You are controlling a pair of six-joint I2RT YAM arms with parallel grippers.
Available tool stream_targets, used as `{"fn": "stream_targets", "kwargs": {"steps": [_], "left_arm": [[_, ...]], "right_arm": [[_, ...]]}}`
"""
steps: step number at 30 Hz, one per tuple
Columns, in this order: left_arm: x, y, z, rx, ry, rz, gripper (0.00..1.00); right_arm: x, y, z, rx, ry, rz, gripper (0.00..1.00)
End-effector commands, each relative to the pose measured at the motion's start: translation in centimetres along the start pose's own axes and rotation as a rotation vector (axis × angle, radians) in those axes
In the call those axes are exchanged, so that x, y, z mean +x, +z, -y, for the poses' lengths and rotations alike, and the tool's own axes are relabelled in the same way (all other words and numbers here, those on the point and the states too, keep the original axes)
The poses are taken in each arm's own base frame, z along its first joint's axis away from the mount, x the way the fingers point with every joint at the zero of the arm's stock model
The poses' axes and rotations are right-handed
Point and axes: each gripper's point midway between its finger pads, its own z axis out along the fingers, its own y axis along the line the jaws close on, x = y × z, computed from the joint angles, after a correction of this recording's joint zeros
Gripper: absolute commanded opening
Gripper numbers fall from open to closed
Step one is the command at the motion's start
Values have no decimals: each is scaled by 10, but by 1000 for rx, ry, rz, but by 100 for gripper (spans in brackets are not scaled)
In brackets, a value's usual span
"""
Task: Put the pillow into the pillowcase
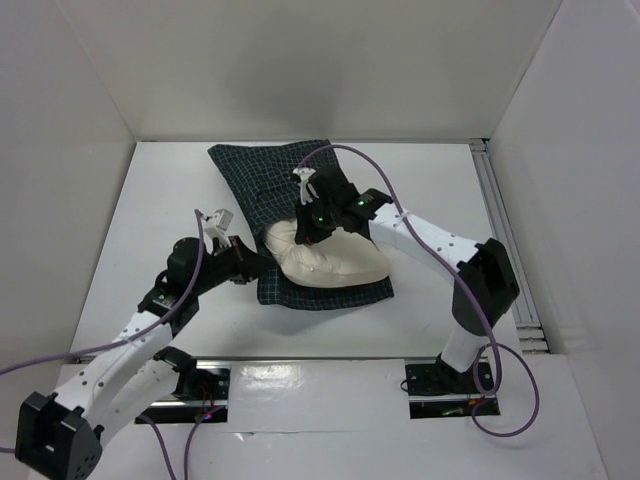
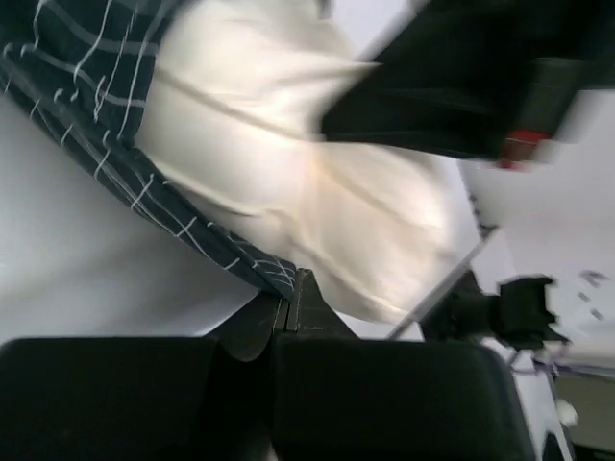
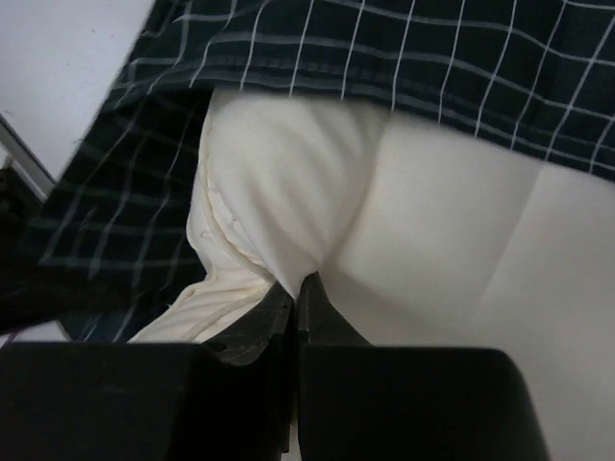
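Surroundings: white walls (image 1: 300,60) are closing in a white table (image 1: 150,200) on three sides.
Left arm (image 1: 130,345): it is stretching from the near left corner toward the middle of the table, with its wrist pointing right.
Left end effector (image 1: 262,270): it is sitting at the near left edge of the checked cloth. In the wrist view the left end effector (image 2: 293,288) is closed, with its fingers pressing together on the hem of the pillowcase (image 2: 86,77).
Pillowcase (image 1: 262,175): it is lying in the middle of the table. Its far part is spreading flat toward the back wall and its near part is lying under the pillow.
Right end effector (image 1: 303,234): it is coming down on the far left end of the pillow. In its own view the right end effector (image 3: 300,288) is closed, with its fingers pinching a fold of cream cloth.
Pillow (image 1: 335,262): it is resting on the near part of the pillowcase, with most of it showing in the open. Its far left end is sitting at the mouth, where the checked pillowcase (image 3: 432,48) is draping over the top of the pillow (image 3: 432,240).
Right arm (image 1: 440,245): it is arching from the near right base up and over toward the centre.
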Motion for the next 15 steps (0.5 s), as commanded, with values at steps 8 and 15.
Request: {"fn": "stream_targets", "kwargs": {"steps": [8, 15], "left_arm": [[-21, -28, 80, 318, 0, 0, 0], [-20, -52, 137, 492, 26, -35, 0]], "right_arm": [[-177, -20, 23, 187, -8, 430, 0], [-192, -23, 3, 135, -43, 474, 0]]}}
